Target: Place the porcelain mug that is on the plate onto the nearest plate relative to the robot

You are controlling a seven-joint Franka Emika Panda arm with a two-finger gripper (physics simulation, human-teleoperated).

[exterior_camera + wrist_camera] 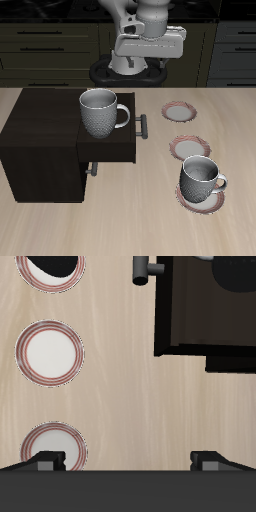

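Observation:
The porcelain mug (200, 180) stands upright on the plate (207, 203) nearest the table's front edge, its handle pointing sideways. In the wrist view only a dark part of this mug (55, 264) shows at the frame's edge, on its plate (30, 274). Two more ringed plates lie bare: the middle plate (190, 148) (50, 353) and the plate closest to the robot's base (180, 111) (55, 446). My gripper (146, 58) (128, 461) hangs high above the back of the table, far from the mug. It is open, with nothing between its fingertips (45, 461).
A dark cabinet (50, 145) (210, 306) fills one side of the table, its drawer (110, 150) pulled out towards the plates. A second, larger-looking dimpled mug (100, 112) stands inside the drawer.

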